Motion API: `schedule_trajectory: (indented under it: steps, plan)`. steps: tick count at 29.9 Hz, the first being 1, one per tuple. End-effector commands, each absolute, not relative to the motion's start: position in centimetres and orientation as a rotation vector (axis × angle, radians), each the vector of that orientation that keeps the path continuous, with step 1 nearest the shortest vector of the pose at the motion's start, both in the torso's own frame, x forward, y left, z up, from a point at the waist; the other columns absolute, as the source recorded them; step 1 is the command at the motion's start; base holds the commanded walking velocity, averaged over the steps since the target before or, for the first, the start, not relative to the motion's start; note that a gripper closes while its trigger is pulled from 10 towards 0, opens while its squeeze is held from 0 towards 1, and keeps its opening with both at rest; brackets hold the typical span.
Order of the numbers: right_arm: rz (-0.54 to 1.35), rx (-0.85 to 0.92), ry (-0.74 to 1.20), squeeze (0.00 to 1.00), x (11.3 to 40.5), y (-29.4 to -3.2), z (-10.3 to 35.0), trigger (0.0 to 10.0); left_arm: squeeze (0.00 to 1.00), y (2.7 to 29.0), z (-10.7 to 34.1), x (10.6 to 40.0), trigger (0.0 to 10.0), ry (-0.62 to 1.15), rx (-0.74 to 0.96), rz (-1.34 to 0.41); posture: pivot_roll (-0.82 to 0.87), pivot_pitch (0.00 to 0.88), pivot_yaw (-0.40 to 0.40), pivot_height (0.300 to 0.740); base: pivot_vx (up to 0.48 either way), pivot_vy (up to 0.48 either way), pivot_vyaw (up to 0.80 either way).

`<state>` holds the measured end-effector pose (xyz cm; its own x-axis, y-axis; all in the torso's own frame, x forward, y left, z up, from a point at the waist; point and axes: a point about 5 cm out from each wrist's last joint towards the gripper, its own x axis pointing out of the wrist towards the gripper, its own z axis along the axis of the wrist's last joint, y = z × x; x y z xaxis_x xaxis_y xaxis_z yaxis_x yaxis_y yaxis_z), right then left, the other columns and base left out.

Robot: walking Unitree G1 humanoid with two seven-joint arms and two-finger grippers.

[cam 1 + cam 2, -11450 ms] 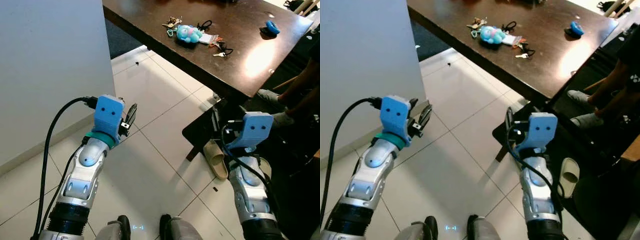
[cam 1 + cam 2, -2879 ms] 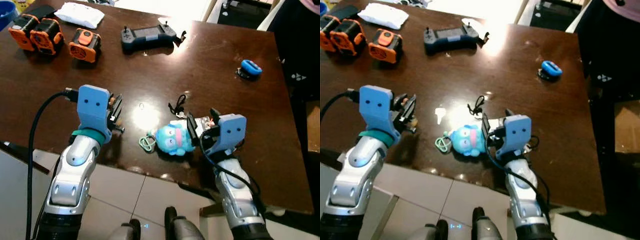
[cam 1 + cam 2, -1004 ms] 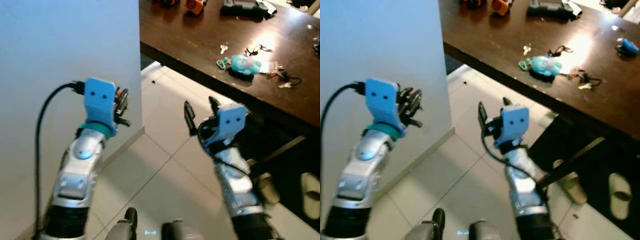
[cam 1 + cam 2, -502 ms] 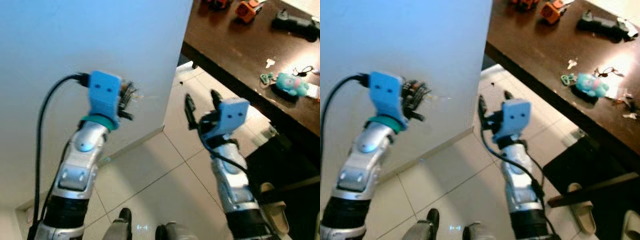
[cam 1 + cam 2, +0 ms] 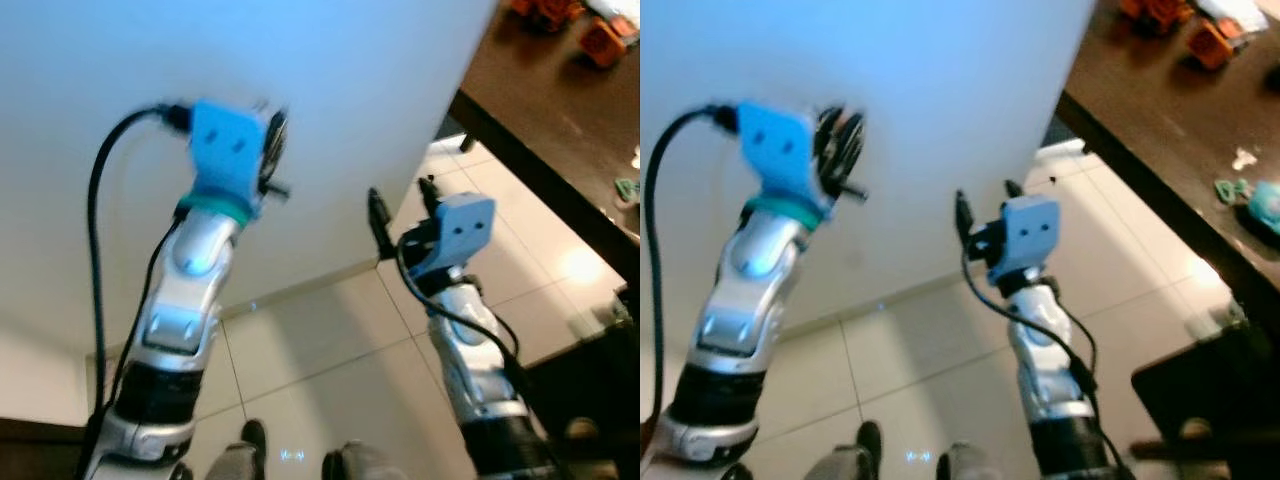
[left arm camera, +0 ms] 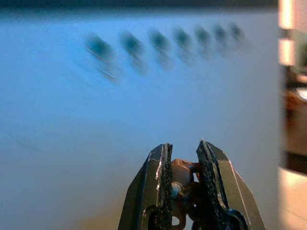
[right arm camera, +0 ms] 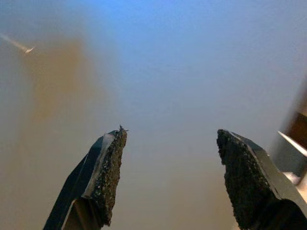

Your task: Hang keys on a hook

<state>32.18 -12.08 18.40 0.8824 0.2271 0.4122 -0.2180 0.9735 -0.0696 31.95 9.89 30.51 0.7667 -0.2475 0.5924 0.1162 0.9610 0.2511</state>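
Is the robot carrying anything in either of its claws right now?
Yes. The left pincer is shut on a small bunch of keys, pinched between its two black fingers; which part it grips is too blurred to tell. The right pincer is open and holds nothing.

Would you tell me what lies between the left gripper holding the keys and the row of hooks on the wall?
Only bare white wall. In the left wrist view, the left gripper pinches the keys below the blurred row of hooks, with nothing between.
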Motion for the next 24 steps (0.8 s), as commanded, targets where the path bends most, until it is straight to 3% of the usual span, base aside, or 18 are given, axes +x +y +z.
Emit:
schedule_trajectory:
  steps: [1, 5, 10, 20, 24]
  plan:
    - [0.239, -0.019, -0.407, 0.0, 32.1, -12.0, 17.6, 10.0, 0.0, 9.5, 30.8, 32.0, 10.0, -0.695, 0.197, -0.192, -0.12, 0.147, 0.012, 0.74, 0.0, 0.0, 0.78]
    - [0.233, -0.008, -0.396, 0.0, 32.1, -12.1, 17.4, 10.0, 0.0, 9.3, 31.9, 31.9, 10.0, -0.741, 0.185, -0.184, -0.13, 0.145, 0.012, 0.74, 0.0, 0.0, 0.68]
    - [0.241, 0.013, -0.298, 0.0, 32.1, -12.3, 15.0, 10.0, 0.0, 8.8, 33.2, 31.4, 10.0, -0.808, 0.171, -0.189, -0.13, 0.143, 0.01, 0.74, 0.179, 0.0, 0.0]
    - [0.233, -0.054, 0.117, 0.0, 29.1, -13.5, 4.3, 10.0, 0.0, 7.4, 33.7, 31.0, 10.0, -0.855, 0.177, -0.232, -0.13, 0.145, 0.005, 0.74, 0.357, 0.0, 0.0]
    - [0.228, -0.065, 0.172, 0.0, 28.4, -13.9, 3.0, 10.0, 0.0, 7.2, 33.7, 31.0, 10.0, -0.857, 0.178, -0.237, -0.13, 0.145, 0.004, 0.74, 0.375, 0.0, 0.0]
